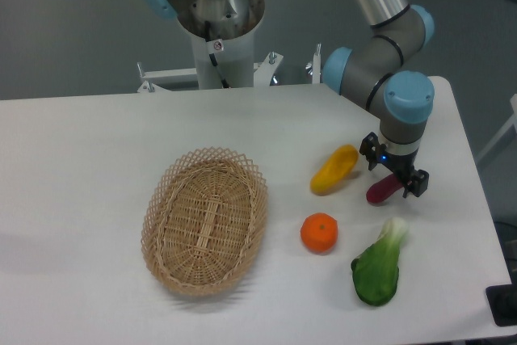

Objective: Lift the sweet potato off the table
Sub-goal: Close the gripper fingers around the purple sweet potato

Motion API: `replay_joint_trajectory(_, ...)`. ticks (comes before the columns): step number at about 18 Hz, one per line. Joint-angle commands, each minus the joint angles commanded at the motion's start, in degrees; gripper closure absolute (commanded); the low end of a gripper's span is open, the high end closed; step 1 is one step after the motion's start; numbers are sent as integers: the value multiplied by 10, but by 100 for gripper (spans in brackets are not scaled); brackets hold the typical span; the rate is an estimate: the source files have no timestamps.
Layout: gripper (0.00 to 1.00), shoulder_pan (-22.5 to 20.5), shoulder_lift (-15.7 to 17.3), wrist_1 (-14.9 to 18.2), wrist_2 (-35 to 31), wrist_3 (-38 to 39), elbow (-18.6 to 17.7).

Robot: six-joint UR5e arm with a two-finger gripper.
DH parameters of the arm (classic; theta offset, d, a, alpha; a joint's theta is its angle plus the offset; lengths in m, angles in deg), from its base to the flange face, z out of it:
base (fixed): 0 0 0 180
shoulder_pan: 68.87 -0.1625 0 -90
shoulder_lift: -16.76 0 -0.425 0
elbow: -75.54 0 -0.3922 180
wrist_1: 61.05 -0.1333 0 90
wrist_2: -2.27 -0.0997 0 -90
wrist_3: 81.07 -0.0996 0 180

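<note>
Gripper (395, 175) down at the bench (81, 151), right side. Its two fingers sit on either side of the sweet potato (380, 191), one toward the back, one toward the front. They do not press the tuber but merely bracket it; the gripper is open.

Sweet potato: dark reddish-purple, lying on the bench, its upper end under the gripper, lower end poking out to the left. It appears to rest on the surface, not lifted.

Step in hand, as we judge it: the grasp itself, arm lowered over the target. Next move calls for a firm pinch across the tuber's short axis, then a straight lift, minding a smooth skin that could slip.

Outward from there: yellow vegetable (334, 169) just beside the sweet potato, to its left. Orange (319, 232) nearer the front. Green leafy vegetable (379, 265) at front right. Wicker basket (205, 220) well apart, mid-bench.

Count: one gripper, one sweet potato, one yellow vegetable, one orange, one green, one basket.
</note>
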Motion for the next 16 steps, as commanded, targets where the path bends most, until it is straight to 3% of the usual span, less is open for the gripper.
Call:
replay_joint_trajectory(1,24,0,1,0,0,0,-1)
replay_joint_trajectory(3,36,0,1,0,0,-1,0)
replay_joint_trajectory(12,59,0,4,1,-1,-4,1)
replay_joint_trajectory(16,62,0,8,2,0,-3,4)
